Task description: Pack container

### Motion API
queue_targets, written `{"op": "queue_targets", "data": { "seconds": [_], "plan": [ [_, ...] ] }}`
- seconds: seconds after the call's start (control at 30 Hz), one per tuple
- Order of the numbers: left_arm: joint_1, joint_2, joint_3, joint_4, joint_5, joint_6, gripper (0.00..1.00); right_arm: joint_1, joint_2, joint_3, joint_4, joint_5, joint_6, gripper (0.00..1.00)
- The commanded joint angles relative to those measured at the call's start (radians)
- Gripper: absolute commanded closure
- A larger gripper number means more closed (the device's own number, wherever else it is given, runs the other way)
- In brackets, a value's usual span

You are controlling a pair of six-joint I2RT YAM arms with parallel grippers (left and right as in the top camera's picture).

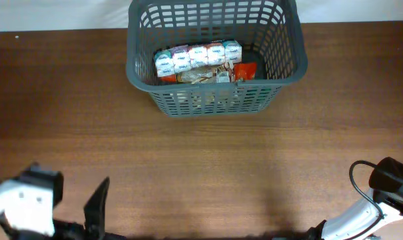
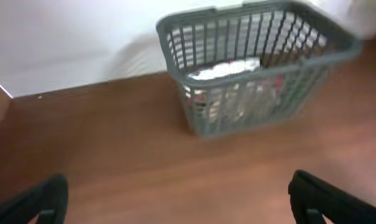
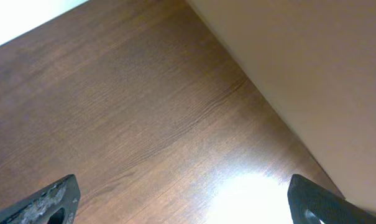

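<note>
Overhead view: a dark grey slotted basket (image 1: 214, 100) stands at the far middle of a brown wooden table (image 1: 201, 167). Inside it, a row of small white packs (image 1: 198, 57) lies above an orange packet (image 1: 246, 70). Something clear-wrapped lies between them, too small to identify. The left arm (image 1: 28, 200) and right arm (image 1: 388, 193) sit at the near edge, well apart from the basket and partly cut off. No loose item shows on the table, so the packing looks finished or paused between items. Any next move would first call for finding something to pick up outside these views.

Left wrist view: blurred. The basket (image 2: 256, 68) stands ahead, with pale contents showing through its slats. The left gripper (image 2: 178, 199) has its fingers spread wide at the bottom corners and holds nothing.

Right wrist view: only bare tabletop and a pale surface along the table's edge. The right gripper (image 3: 181, 193) is also spread wide and empty, with only its fingertips in frame. The basket is out of view here.
</note>
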Motion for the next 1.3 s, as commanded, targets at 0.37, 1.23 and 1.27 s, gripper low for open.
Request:
{"op": "queue_targets", "data": {
  "seconds": [0.37, 1.23, 1.27],
  "plan": [
    [0.006, -0.385, -0.664, 0.197, 0.095, -0.396, 0.01, -0.003, 0.003, 0.0, -0.006, -0.006, 0.005, 0.01],
    [0.006, -0.385, -1.192, 0.808, 0.061, -0.055, 0.01, -0.003, 0.003, 0.0, -0.006, -0.005, 0.005, 0.01],
    [0.01, -0.385, -1.212, 0.84, 0.061, -0.055, 0.01, -0.003, 0.003, 0.0, -0.006, -0.006, 0.005, 0.01]
  ]
}}
